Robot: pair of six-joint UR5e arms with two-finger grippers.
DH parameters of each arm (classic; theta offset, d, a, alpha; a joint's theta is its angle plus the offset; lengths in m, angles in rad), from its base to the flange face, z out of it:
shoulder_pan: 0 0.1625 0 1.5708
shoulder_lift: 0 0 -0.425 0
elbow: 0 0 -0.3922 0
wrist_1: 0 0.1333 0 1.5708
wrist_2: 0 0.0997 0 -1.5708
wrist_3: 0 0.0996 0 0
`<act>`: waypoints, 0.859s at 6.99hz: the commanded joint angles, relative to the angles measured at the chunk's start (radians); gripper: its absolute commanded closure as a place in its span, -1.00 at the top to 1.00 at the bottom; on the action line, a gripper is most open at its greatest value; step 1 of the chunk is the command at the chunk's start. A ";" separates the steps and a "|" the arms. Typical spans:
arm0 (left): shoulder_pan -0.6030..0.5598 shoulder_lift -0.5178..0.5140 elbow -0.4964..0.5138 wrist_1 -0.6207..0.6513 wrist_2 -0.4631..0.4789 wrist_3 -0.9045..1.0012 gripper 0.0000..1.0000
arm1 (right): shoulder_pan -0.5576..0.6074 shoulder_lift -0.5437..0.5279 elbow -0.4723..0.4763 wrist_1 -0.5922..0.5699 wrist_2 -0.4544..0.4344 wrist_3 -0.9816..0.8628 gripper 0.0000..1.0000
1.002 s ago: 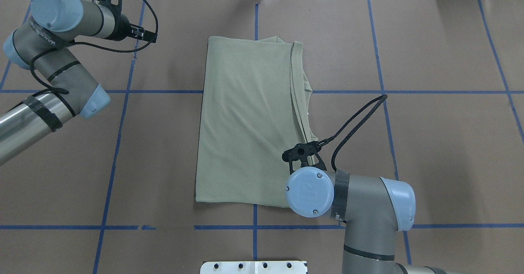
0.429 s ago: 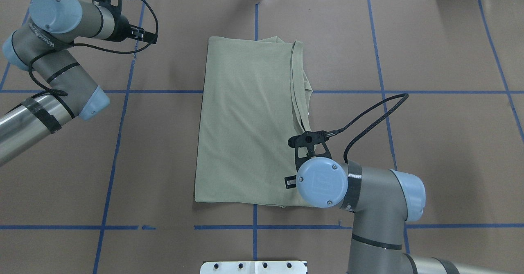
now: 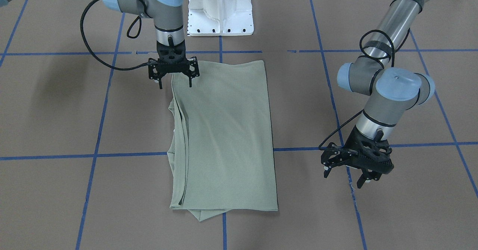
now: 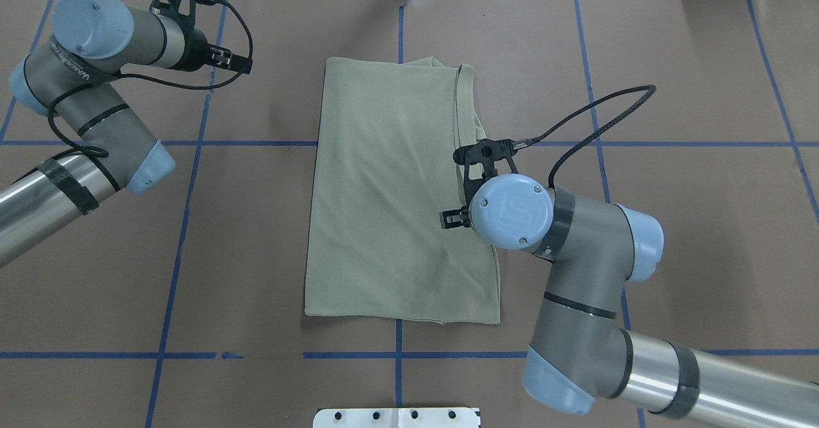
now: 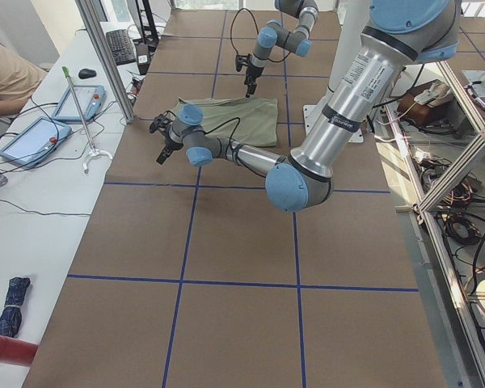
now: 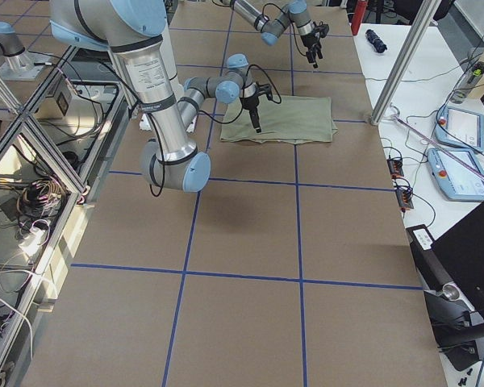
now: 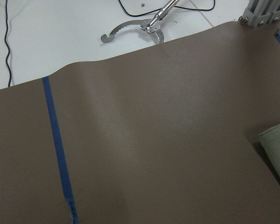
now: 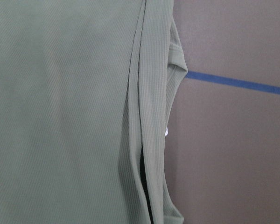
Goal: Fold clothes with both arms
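Right fingers (image 3: 190,79) hang spread above the layered edge of the sage-green shirt (image 3: 224,130), folded lengthwise on the counter (image 3: 373,220). Best to lower them squarely so every layer gets pinched. Left fingers (image 3: 361,179), also spread, hover off the cloth and should match.

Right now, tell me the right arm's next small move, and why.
Probably lower the right claw onto the layered edge of the shirt: it hangs open above that edge, gripping nothing, while the left claw hovers open off the cloth.
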 commanded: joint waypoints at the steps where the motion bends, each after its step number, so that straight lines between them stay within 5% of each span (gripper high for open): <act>1: 0.008 0.001 0.000 0.000 0.000 -0.002 1.00 | 0.040 0.074 -0.143 0.006 0.012 -0.040 1.00; 6: 0.008 0.001 0.000 0.000 0.000 -0.002 1.00 | 0.070 0.072 -0.211 -0.018 0.047 -0.129 1.00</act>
